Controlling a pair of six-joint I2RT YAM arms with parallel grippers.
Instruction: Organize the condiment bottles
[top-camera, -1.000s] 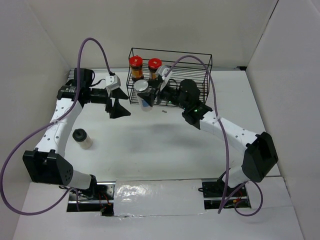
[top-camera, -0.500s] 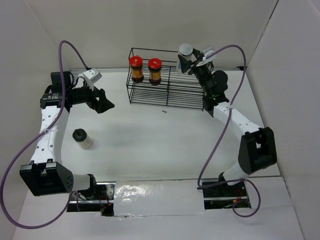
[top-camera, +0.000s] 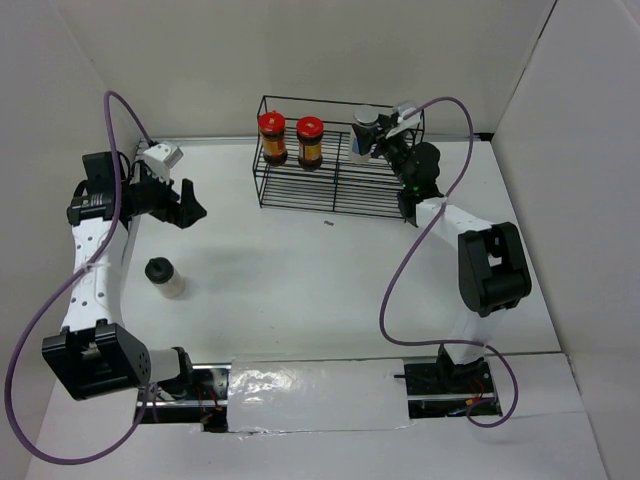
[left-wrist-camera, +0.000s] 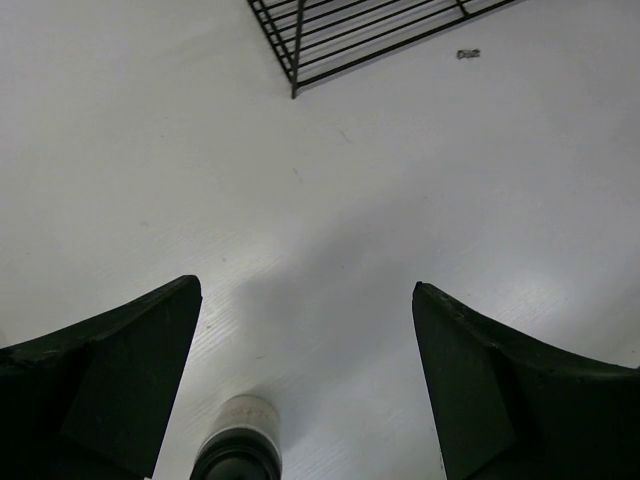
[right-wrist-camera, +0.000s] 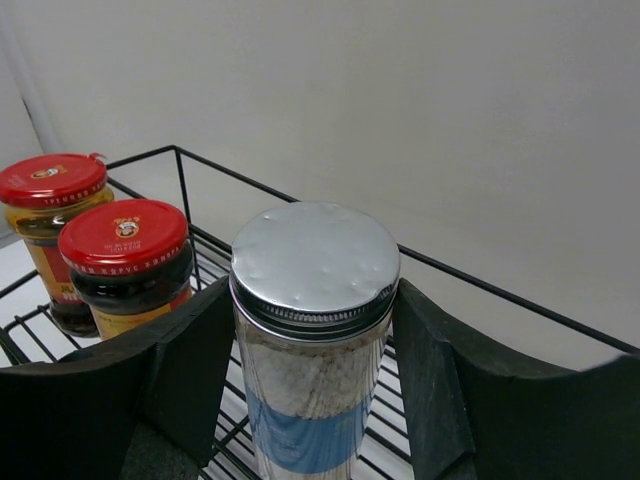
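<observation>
Your right end effector (top-camera: 372, 142) is clamped on the white bottle (top-camera: 366, 133), one finger (right-wrist-camera: 175, 365) pressed to each side of the glass below its silver lid. It holds the bottle upright at the far edge of the desk (top-camera: 300, 290), within the right half of the wire rack (top-camera: 340, 187). Whether the bottle's base rests on the rack floor cannot be told. The blue label faces the wrist camera.

In the left half of the same rack you have the left brown jar (top-camera: 272, 138) and the right brown jar (top-camera: 310, 141), both upright, red lids on, just beside one another and apart from the held bottle.

Your left end effector (top-camera: 187, 205) hangs near the far left corner of the desk with its fingers (left-wrist-camera: 110, 385) spread wide and nothing between them. The pale bottle (top-camera: 165, 277) stands upright with its black cap on near the left edge, outside the rack and well apart from the other three. In the left wrist view it sits low between the fingers, touching neither.

A small dark scrap (top-camera: 328, 224) lies on the desk just in front of the rack.
</observation>
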